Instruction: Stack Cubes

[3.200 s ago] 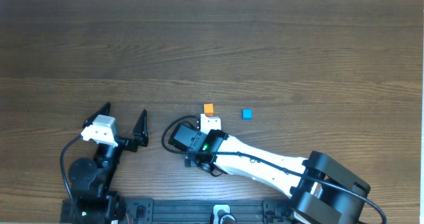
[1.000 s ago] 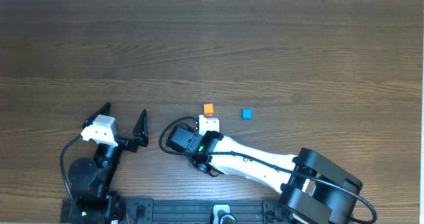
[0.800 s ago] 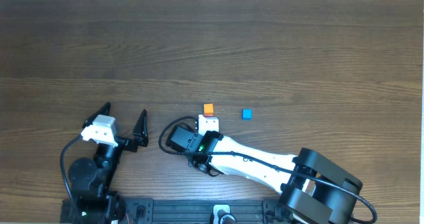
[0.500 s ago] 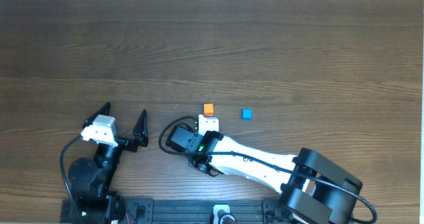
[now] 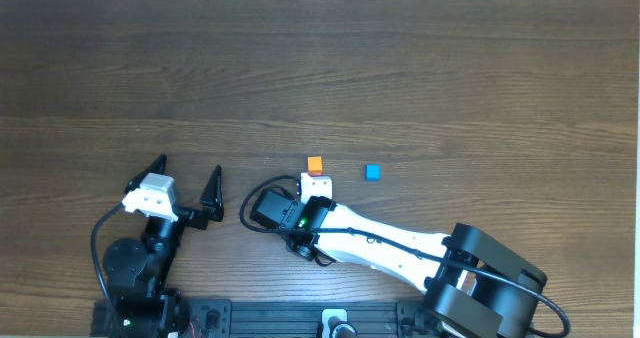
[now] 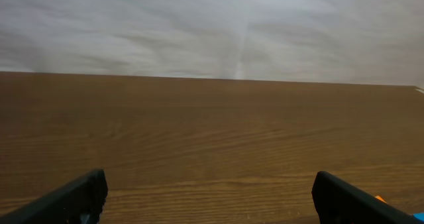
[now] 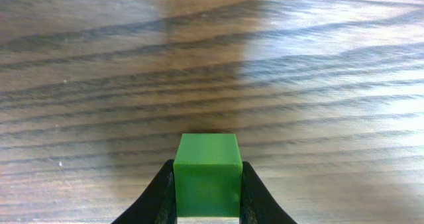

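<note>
The right hand is clamped on a small, smooth-faced, sharp-edged green cube, with its curved black fingers pressed against two opposite sides above the grained brown wooden counter. Just beyond that hand sits a small orange cube, and a blue cube lies nearby, apart from it. The left hand is spread wide and holds nothing.

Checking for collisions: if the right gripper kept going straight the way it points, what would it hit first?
Probably the table: the right gripper, shut on the green cube, faces bare wood, and the cube would likely touch first.
</note>
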`<action>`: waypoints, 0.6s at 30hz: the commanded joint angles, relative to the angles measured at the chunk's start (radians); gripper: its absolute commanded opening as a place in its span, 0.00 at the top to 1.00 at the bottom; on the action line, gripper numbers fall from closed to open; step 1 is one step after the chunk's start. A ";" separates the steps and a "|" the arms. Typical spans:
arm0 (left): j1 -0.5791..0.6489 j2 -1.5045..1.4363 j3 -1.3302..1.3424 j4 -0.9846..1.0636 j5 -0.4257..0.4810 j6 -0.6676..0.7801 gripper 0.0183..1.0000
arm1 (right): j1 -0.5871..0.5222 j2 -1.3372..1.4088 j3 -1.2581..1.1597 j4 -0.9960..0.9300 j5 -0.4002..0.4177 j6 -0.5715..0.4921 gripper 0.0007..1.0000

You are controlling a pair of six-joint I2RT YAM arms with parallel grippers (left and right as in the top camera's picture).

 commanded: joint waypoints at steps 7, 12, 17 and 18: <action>0.005 -0.009 -0.010 0.006 0.006 0.014 0.00 | 0.005 -0.064 0.242 -0.234 0.121 -0.015 0.99; 0.005 -0.009 -0.010 0.006 0.006 0.014 0.01 | -0.026 -0.066 0.368 -0.325 0.147 -0.056 0.99; 0.005 -0.009 -0.010 0.006 0.006 0.014 0.00 | -0.115 -0.064 0.444 -0.348 0.140 -0.137 0.99; 0.005 -0.009 -0.010 0.006 0.006 0.014 0.00 | -0.132 -0.062 0.451 -0.348 0.134 -0.154 0.99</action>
